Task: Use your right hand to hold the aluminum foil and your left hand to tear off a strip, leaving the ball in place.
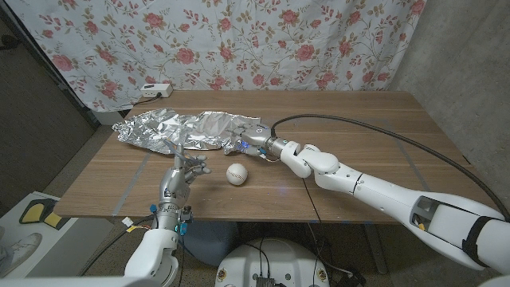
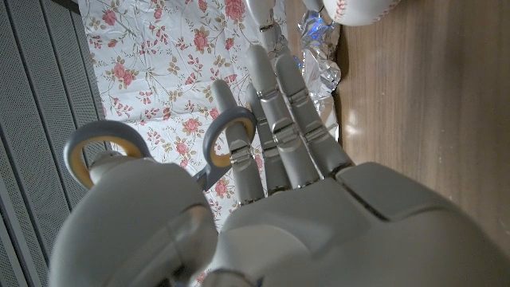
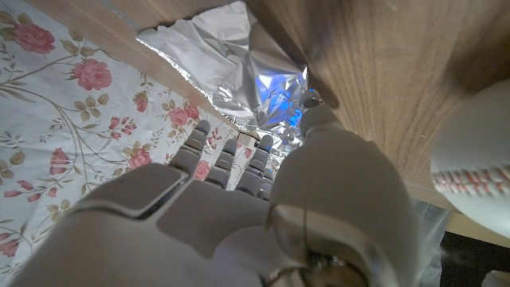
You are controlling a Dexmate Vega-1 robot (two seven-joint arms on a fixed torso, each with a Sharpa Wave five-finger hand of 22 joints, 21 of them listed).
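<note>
A crumpled sheet of aluminum foil (image 1: 179,130) lies on the wooden table (image 1: 374,135) at the back left. My right hand (image 1: 253,138) presses its fingers down on the foil's right end; in the right wrist view the fingertips (image 3: 227,155) reach onto the foil (image 3: 239,72). My left hand (image 1: 182,174) stands just in front of the foil's near edge, fingers straight and apart, holding a pair of scissors. Its fingers (image 2: 279,104) point at the foil (image 2: 319,60) in the left wrist view. A white baseball (image 1: 237,174) sits on the table between the two hands, near the right wrist.
A black cable (image 1: 358,119) arcs from my right wrist across the table's right half. A small white box (image 1: 153,90) sits behind the table's back left corner, before a floral curtain (image 1: 239,48). The near table edge runs just behind my left wrist.
</note>
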